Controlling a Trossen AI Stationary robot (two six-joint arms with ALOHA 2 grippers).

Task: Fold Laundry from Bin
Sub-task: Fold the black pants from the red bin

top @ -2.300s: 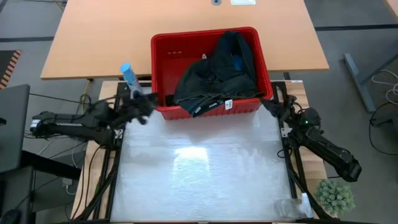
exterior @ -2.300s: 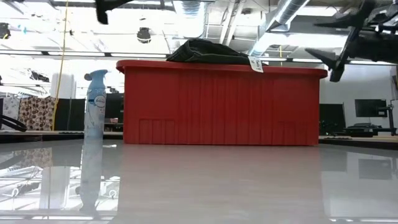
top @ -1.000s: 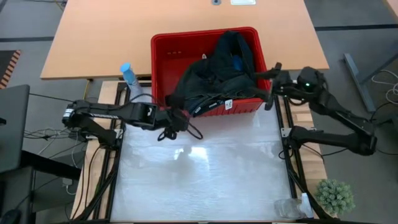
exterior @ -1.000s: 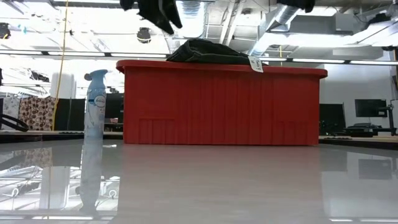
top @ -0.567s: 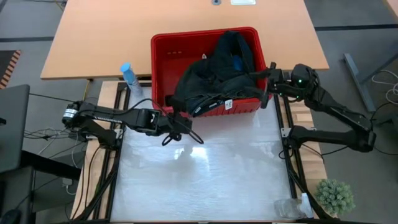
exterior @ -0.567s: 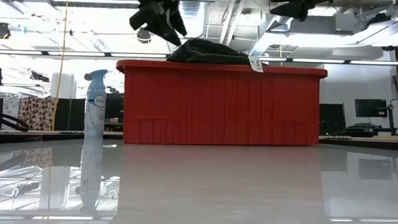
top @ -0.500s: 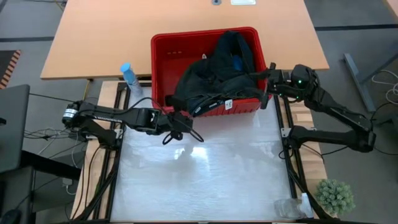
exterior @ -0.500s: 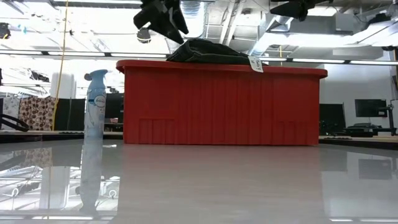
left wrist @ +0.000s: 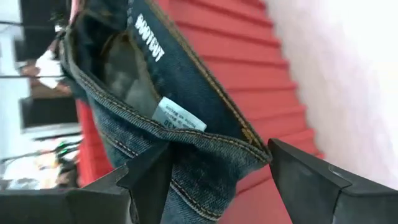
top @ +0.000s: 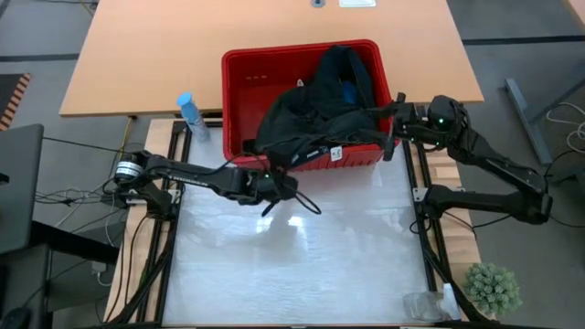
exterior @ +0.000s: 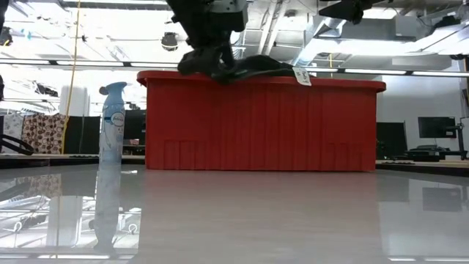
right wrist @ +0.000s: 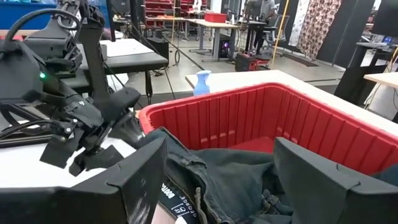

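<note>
The red bin (top: 239, 82) stands at the table's far side, heaped with dark laundry (top: 320, 110). A small blue piece (top: 349, 91) shows in the heap. Dark jeans (left wrist: 186, 124) hang by their waistband over the bin's near rim. My left gripper (top: 294, 196) is open in front of that rim, level with it in the low view (exterior: 212, 64), its fingers on either side of the waistband edge. My right gripper (top: 393, 126) hovers open by the bin's right rim, above the laundry (right wrist: 236, 168). My left gripper has its open fingers (left wrist: 149, 180) on either side of the jeans' waistband edge (left wrist: 211, 155), where it hangs over the bin's near wall. They come from the near left, slanting down. Whether they touch the denim, I cannot tell.
A blue-capped spray bottle (top: 187, 110) stands left of the bin. A small green plant (top: 494, 288) and a clear plastic object (top: 428, 306) sit at the near right corner. A wooden table (top: 146, 55) lies beyond the bin. The white work surface (top: 292, 265) spreads toward the near edge.
My left gripper has moved down and toward the table's right, along the bin's near wall to the hanging jeans, rolling somewhat as it went. It has stayed open. The laundry has not moved.
</note>
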